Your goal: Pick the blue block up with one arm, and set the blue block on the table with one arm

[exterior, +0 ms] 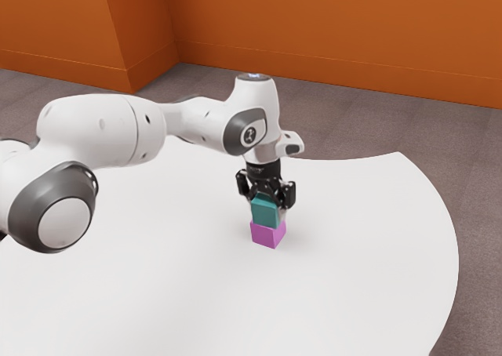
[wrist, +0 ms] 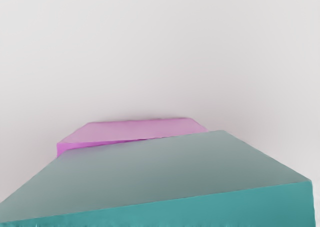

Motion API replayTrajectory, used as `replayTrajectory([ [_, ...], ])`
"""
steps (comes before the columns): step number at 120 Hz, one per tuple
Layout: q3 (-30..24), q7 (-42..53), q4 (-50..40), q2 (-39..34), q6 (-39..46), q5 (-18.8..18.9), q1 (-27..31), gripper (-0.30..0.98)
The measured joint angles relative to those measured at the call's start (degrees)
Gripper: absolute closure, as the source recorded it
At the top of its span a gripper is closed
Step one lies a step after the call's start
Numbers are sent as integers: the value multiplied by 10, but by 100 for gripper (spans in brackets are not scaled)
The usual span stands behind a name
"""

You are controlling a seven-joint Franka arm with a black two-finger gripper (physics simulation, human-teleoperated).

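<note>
Blue-green block (wrist: 150,177) is pinched between both fingers of the tool (exterior: 268,212), above the magenta block (exterior: 267,235)

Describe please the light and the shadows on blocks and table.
Exterior view: soft, faint shadow on the white table beside the purple block. Wrist view: tops of the blue-green block and purple block look pale, their sides more vivid.

An indoor room, its exact kind unclear. Flat orange walls (exterior: 337,27) rise beyond the smooth white curved-edged table (exterior: 369,293); grey-brown carpet-like floor (exterior: 337,117) borders it.
</note>
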Motion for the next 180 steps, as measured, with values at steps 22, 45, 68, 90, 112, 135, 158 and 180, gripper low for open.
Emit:
replayTrajectory([
  [22,-2,-1,12,1,0,0,0,26],
  [45,-13,-2,42,0,-10,2,24,29],
  [68,-12,0,51,-1,-25,4,71,29],
  [90,-11,2,49,20,-31,4,95,29],
  [112,-13,5,49,36,-34,4,106,23],
  [135,-12,10,57,32,-35,5,106,9],
  [158,-9,14,52,-35,-59,17,96,4],
  [180,-6,17,29,-151,-133,38,85,2],
])
